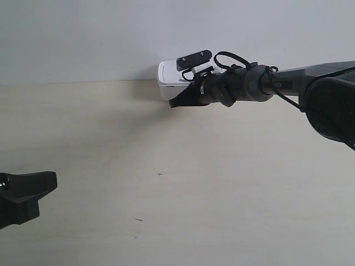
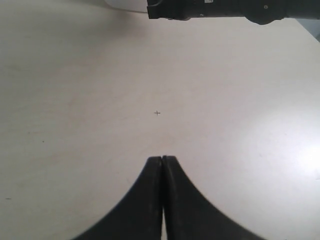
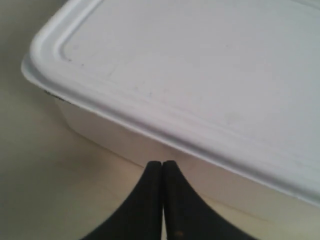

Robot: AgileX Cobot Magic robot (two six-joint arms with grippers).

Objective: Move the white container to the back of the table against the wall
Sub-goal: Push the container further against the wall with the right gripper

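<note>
The white container (image 1: pixel 169 77) sits at the back of the table (image 1: pixel 166 183), up against the wall (image 1: pixel 83 33). My right gripper (image 1: pixel 173 103) is shut and empty, its tip low in front of the container's side, near the left corner. In the right wrist view the shut right gripper (image 3: pixel 162 163) points at the container's side wall (image 3: pixel 120 142), just under the rimmed lid (image 3: pixel 200 65); contact cannot be made out. My left gripper (image 2: pixel 162 159) is shut with nothing in it, hovering over bare table (image 2: pixel 75 100). In the exterior view it shows as the left gripper (image 1: pixel 50 183) at the lower left.
The right arm (image 1: pixel 288 83) stretches in from the exterior view's right edge, with cables looped above its wrist. A small cross mark (image 1: pixel 160 174) and a dark speck (image 1: pixel 138 220) lie on the tabletop. In the left wrist view the right arm (image 2: pixel 225 9) crosses the far edge.
</note>
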